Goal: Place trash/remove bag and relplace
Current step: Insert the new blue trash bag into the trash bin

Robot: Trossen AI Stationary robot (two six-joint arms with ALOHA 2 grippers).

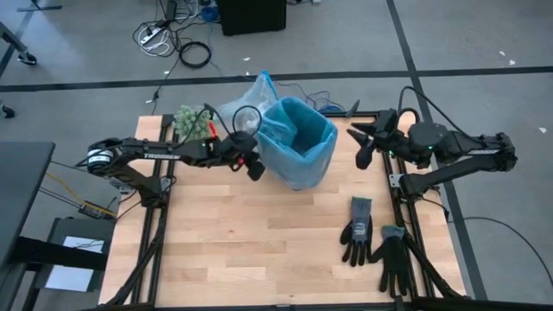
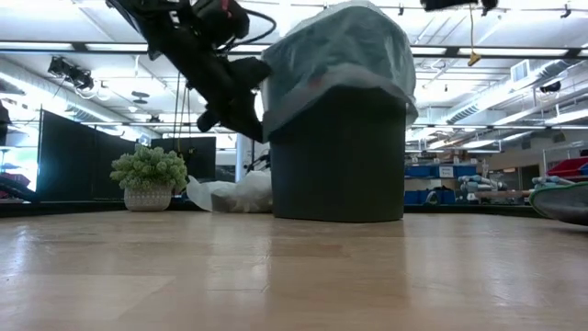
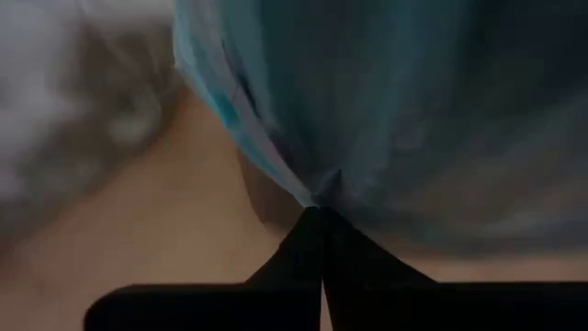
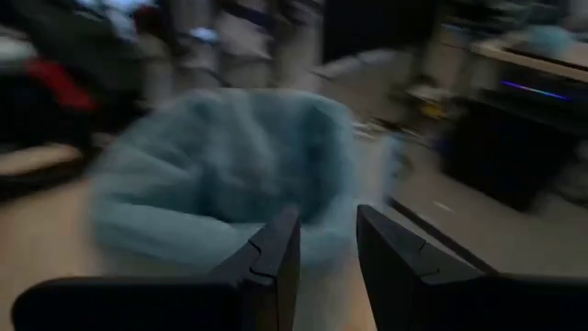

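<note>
- Gloves [image 1: 373, 242] lie nearest, abt 5 o'clock of the bin [image 1: 298, 147]; clear of the work.
- Left gripper [image 1: 256, 170] at bin's 9 o'clock, pinched tight on the blue liner [image 1: 278, 138] edge; prob. to seat it over the rim.
- Right gripper [image 1: 365, 149] at 3 o'clock, fingers parted, empty, facing the bin.
- Grey-white bag [image 1: 238, 112] lies at 11 o'clock by the plant [image 1: 192, 123]; no trash seen.

bag [image 1: 235, 111]: thin crinkly grey-white translucent liner | state: crumpled, slack, out of the bin | pose: lying in a loose heap on the table | place: at the table's far edge, just beside the bin on its left-arm side, between it and the green clump | trash: none to be made out
</note>
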